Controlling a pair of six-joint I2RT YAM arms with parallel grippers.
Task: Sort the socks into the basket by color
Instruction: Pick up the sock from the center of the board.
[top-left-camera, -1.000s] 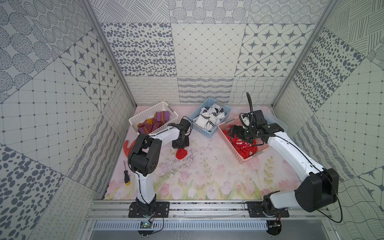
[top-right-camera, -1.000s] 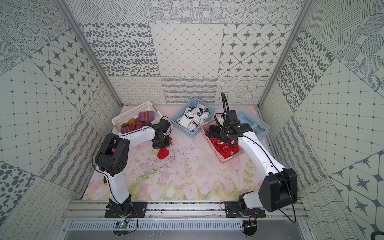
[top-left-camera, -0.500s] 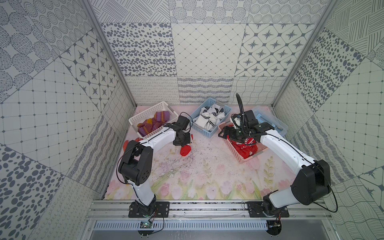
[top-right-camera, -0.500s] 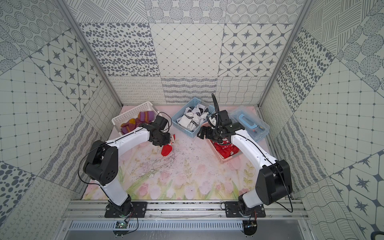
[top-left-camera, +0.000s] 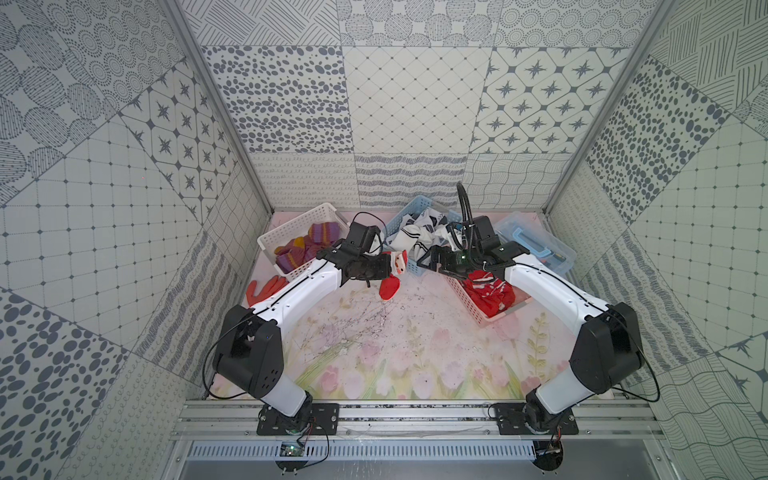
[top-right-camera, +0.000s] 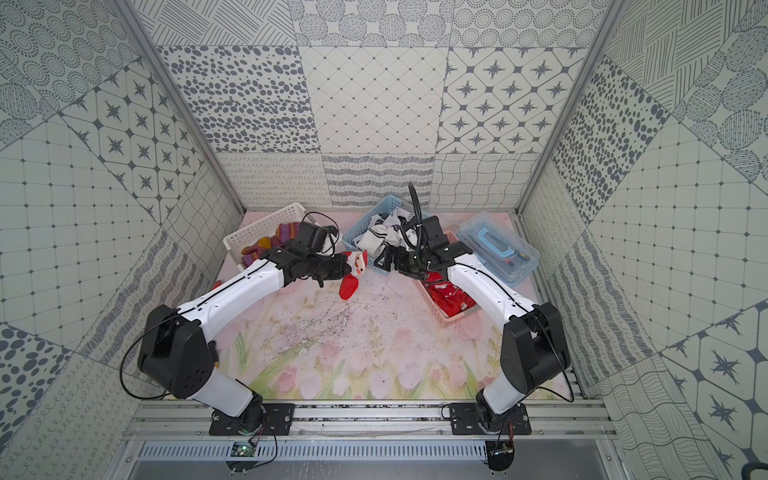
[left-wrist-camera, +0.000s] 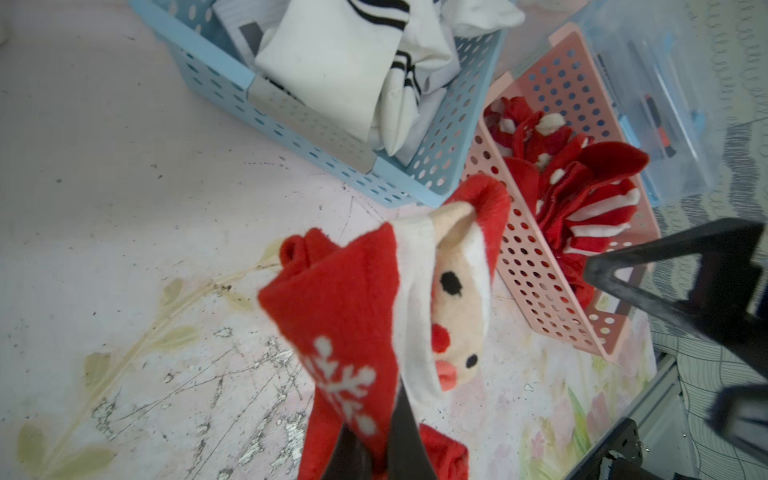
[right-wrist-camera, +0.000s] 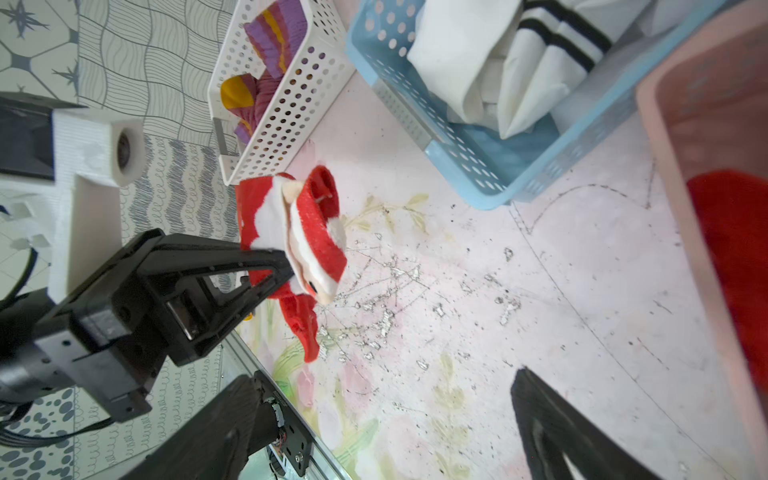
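Note:
A red sock with a Santa face (top-left-camera: 392, 275) (left-wrist-camera: 353, 316) hangs above the mat, and my left gripper (top-left-camera: 390, 266) (left-wrist-camera: 376, 436) is shut on it. Its toe dangles well clear of the floor. My right gripper (top-left-camera: 430, 259) (right-wrist-camera: 386, 415) stands open a short way right of the sock, in front of the blue basket (top-left-camera: 397, 226), with nothing between its fingers. The pink basket (top-left-camera: 465, 303) holds red socks (top-left-camera: 490, 291). White socks (top-left-camera: 415, 239) fill the blue basket. Purple and mustard socks (top-left-camera: 316, 241) lie in the white basket (top-left-camera: 291, 228).
An orange glove (top-left-camera: 266, 289) lies on the mat at the left, beside the white basket. A clear plastic box (top-left-camera: 536, 245) with a blue handle sits at the back right. The flowered mat in front is scuffed and bare.
My left gripper has lifted the red sock off the mat and carried it right, toward the middle. My right arm has swung left from over the pink basket toward the sock, still open.

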